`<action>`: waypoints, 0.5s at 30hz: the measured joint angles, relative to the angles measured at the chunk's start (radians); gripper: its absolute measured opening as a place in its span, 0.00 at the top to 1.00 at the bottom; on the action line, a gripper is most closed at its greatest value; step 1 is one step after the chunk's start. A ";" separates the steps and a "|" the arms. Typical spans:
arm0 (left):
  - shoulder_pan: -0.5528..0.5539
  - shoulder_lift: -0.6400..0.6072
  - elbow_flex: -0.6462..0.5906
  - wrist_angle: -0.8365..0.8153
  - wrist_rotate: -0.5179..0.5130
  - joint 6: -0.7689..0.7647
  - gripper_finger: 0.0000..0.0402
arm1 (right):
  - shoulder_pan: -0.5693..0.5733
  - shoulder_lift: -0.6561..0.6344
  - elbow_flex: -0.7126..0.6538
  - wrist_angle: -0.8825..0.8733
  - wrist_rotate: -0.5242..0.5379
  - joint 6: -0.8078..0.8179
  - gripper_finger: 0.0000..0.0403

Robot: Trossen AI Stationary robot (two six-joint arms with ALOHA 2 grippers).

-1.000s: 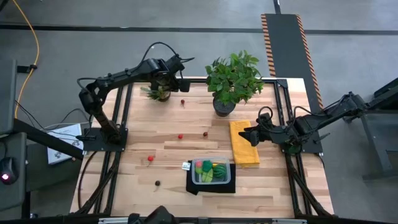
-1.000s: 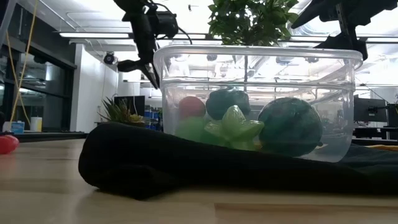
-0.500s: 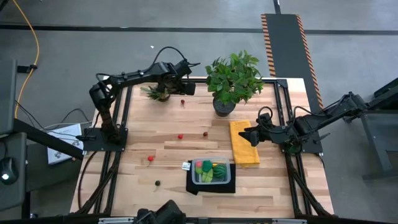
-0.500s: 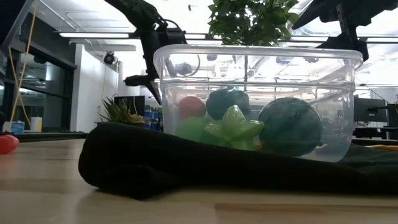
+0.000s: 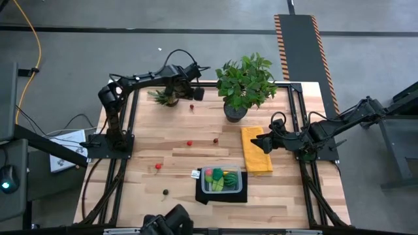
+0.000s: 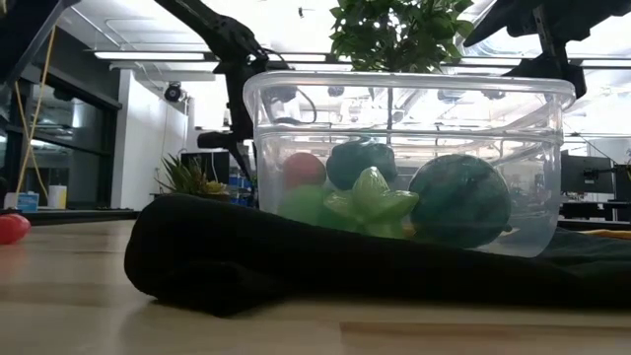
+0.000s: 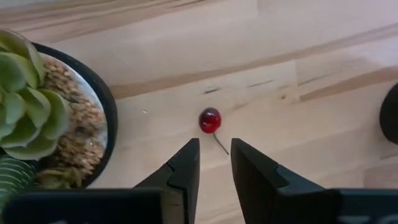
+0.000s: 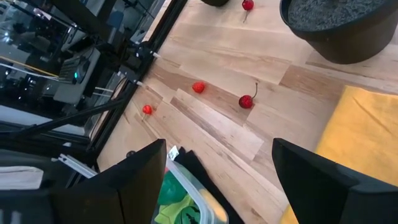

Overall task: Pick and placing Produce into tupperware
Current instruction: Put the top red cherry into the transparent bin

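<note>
Left gripper (image 7: 212, 163) hovered just short of a small red cherry (image 7: 209, 120), fingers slightly apart, holding nothing.
It looked light, smooth and roll-prone; pinching the round body seemed safer than its thin stem. Right gripper (image 8: 217, 180) waited wide open.

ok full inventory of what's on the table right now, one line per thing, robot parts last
tupperware: 1, clear, on the black mat at the near edge; holds green, yellow and reddish produce
black mat: 1, under the tupperware
cherry: 1, red with stem, far side beside the small plant, just ahead of the left gripper
loose produce mid-table: 2, a red piece and a dark red stemmed one
loose produce left of the tupperware: 2, red and dark
small plant: 1, green, dark pot, far left
leafy plant: 1, green, dark pot, far centre
yellow cloth: 1, right of centre
left gripper: narrowly open, over the cherry
right gripper: open, above the yellow cloth
</note>
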 joint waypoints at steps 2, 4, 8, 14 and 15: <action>0.005 0.000 0.000 0.000 0.000 0.007 0.79 | 0.000 0.000 0.000 0.000 0.000 0.003 0.30; 0.006 0.000 0.000 0.001 -0.003 0.014 0.78 | 0.000 0.000 0.000 -0.002 0.000 0.003 0.30; 0.008 0.004 0.000 0.002 -0.001 0.042 0.78 | 0.000 0.000 0.000 -0.006 0.000 0.003 0.30; 0.008 0.019 0.001 0.006 0.007 0.121 0.78 | 0.000 0.000 0.000 -0.007 0.000 0.003 0.30; 0.008 0.021 0.000 -0.002 0.012 0.154 0.78 | 0.000 0.000 0.000 -0.007 0.000 0.003 0.30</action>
